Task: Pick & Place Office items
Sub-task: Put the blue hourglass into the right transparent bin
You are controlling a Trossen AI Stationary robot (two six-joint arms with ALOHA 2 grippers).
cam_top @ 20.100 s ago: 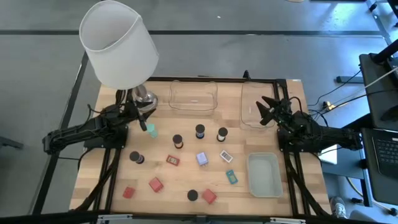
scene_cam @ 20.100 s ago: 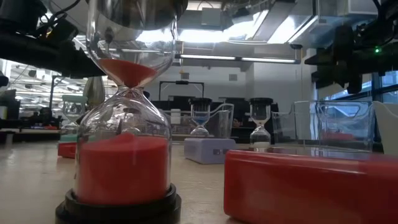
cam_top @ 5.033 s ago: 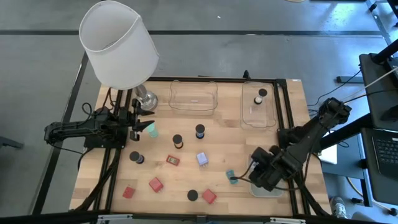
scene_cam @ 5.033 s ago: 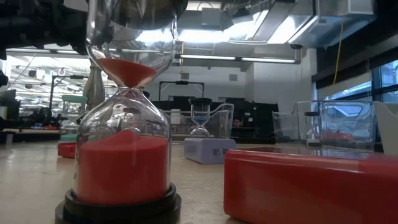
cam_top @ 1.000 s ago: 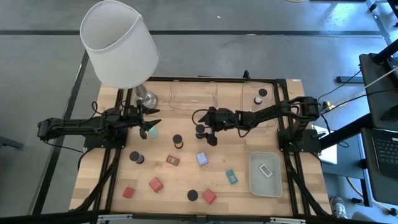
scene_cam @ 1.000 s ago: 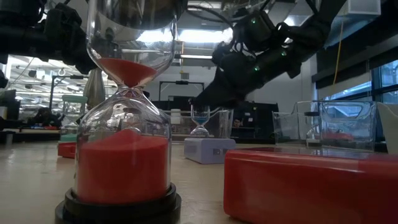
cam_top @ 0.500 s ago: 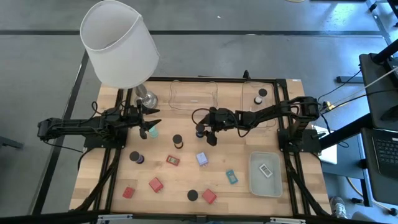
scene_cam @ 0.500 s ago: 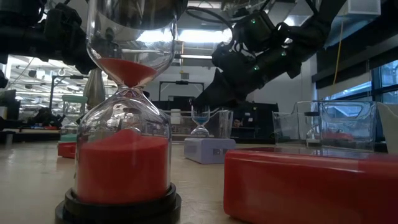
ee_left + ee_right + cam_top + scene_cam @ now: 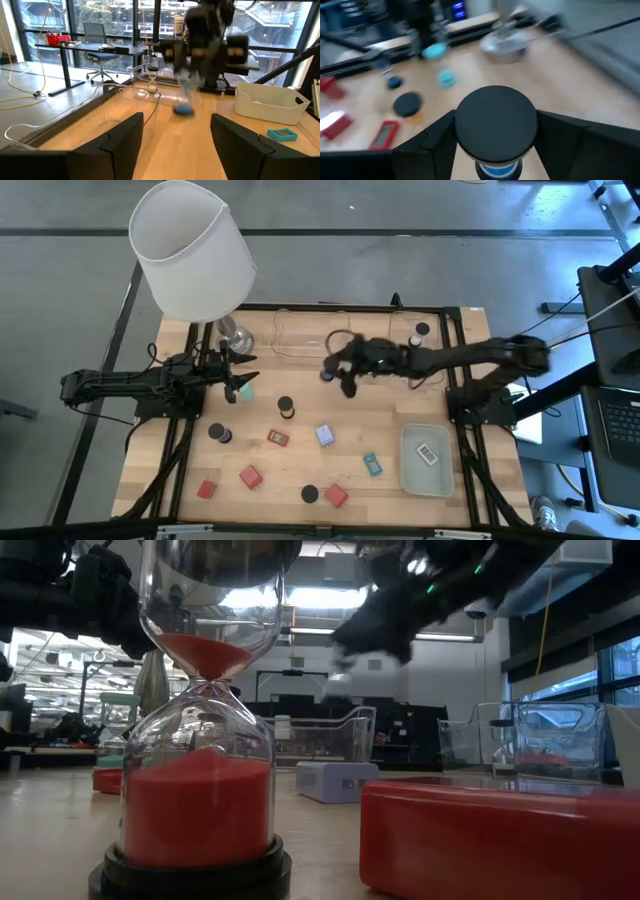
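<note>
Right pincer [image 9: 335,373] clamps blue timer [image 9: 495,125] by cap, raised off worktop [image 9: 300,470] for carry toward clear tray [image 9: 312,332]. Left pincer [image 9: 238,382] half-open and empty, parked by lamp [image 9: 192,250].

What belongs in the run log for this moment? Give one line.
right gripper: jaws shut on blue hourglass, in the air | left gripper: idle, jaws open

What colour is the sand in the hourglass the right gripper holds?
Blue sand, black cap; hourglass shows best in the right wrist view.
</note>
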